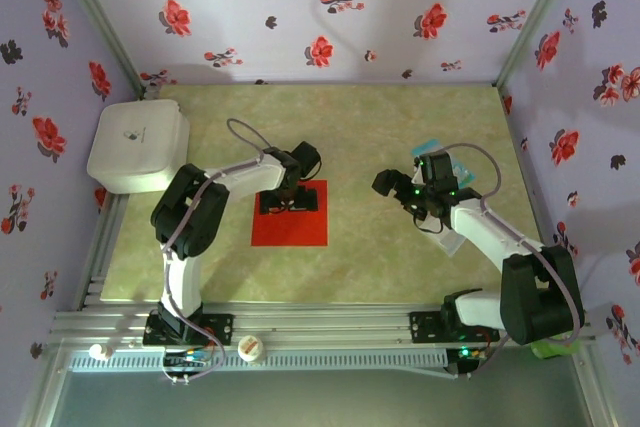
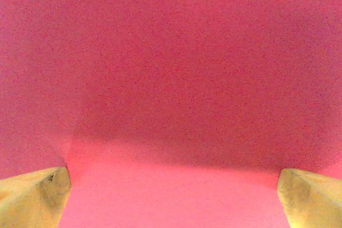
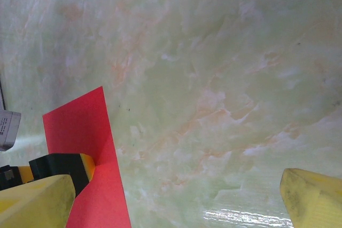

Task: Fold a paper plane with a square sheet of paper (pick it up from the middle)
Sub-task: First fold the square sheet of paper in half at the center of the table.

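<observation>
Lying flat, one red sheet (image 1: 290,230)

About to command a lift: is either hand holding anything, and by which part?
Nothing is held. Left hand open over the paper; right hand open over the table.

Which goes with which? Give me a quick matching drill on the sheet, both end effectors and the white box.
1. square sheet of paper
2. left end effector
3. right end effector
4. white box

A. open, over bare table beside the sheet's edge
B. at the far left corner
C. red, lying flat mid-table
D. open, directly above the sheet

Pairs: 1-C, 2-D, 3-A, 4-B
</observation>
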You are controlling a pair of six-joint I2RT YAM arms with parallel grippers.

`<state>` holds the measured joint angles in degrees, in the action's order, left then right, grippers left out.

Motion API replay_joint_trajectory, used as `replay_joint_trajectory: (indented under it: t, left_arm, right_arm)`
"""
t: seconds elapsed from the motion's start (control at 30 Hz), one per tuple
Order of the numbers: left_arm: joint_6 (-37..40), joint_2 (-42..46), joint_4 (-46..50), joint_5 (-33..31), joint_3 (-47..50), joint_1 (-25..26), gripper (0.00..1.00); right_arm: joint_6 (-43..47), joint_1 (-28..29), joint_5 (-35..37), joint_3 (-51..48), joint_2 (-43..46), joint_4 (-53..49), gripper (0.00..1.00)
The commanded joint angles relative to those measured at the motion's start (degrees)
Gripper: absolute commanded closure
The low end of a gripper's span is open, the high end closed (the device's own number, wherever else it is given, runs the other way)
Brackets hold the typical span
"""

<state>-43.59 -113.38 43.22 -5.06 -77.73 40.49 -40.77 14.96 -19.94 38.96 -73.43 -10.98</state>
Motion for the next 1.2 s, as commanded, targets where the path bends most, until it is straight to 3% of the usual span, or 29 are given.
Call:
replay_joint_trajectory:
  t: [0.0, 0.9, 1.17]
  left_arm:
    - [-0.89, -0.06, -0.79, 1.42, 0.71, -0.14, 0.01]
    - [2.11, -5.14, -1.59, 1.8, 1.58, 0.31, 0.04]
    - [2.21, -3.7, -1.97, 1.59, 0.74, 0.38, 0.14]
  right_arm:
    - [-0.73, 0.42, -0.53, 0.64, -0.23, 1.14, 0.01]
    - [-0.84, 0.71, -0.18, 1.15, -1.45, 0.79, 0.01]
    - [-0.97, 0.83, -0.31, 1.32, -1.65, 0.82, 0.01]
